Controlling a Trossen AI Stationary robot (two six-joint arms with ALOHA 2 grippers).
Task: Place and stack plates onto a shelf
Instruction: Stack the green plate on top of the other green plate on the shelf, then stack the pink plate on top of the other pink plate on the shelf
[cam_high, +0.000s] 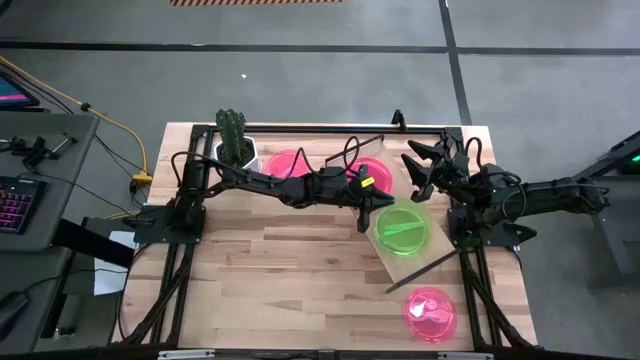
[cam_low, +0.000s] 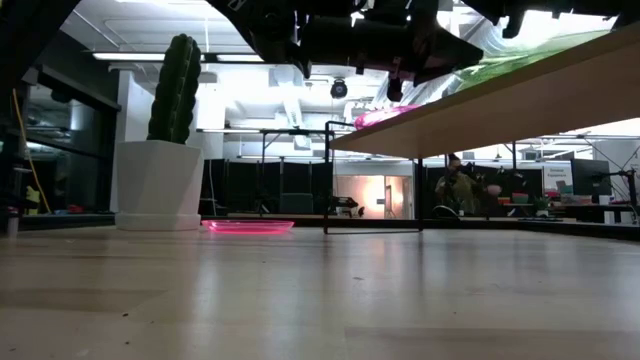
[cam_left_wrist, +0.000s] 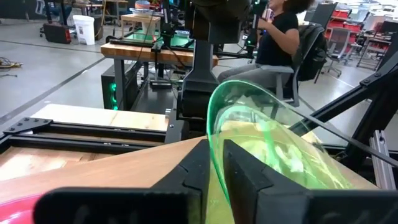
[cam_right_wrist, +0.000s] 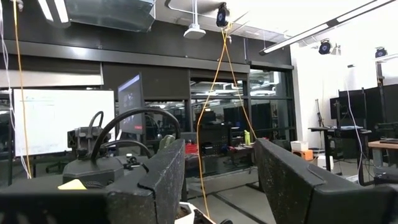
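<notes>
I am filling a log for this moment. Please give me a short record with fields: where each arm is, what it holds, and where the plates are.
left gripper: over the table's middle, shut on the rim of the translucent neon green plastic plate
right gripper: far right, raised, jaws open, empty
light-wood shelf board: tilted, under the green plate
pink plates: one by the white cactus pot, one on the shelf board, one at the near right

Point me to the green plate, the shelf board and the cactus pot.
green plate (cam_high: 404, 229): high view, middle of the plate on the board.
shelf (cam_low: 520, 95): low view, the board's long wooden edge.
cactus pot (cam_low: 158, 185): low view, the front wall of the white pot.
</notes>
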